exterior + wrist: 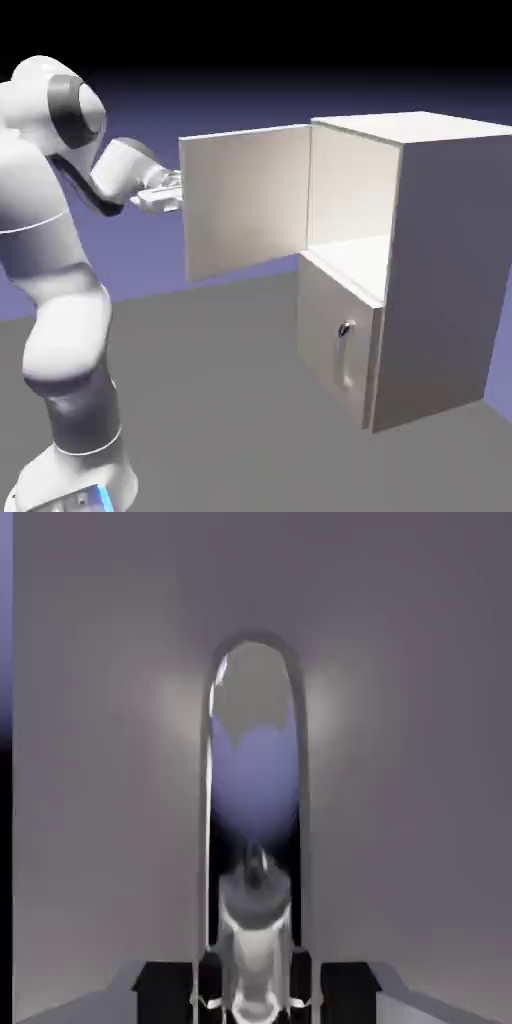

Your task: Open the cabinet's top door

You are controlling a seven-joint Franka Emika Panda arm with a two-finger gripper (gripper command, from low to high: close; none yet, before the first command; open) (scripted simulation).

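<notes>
Top door [245,200] of the cabinet [440,270] is swung wide open toward 9 o'clock, fingers [207,982] clamped on its shiny handle [255,842] at the edge.

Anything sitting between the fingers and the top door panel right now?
Only the door's silver handle: in the hand view it stands between the fingers, against the top door. In the exterior view the gripper meets the door's outer face.

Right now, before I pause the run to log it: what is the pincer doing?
Pincer: shut on the handle of the top door, which stands swung wide open.
</notes>
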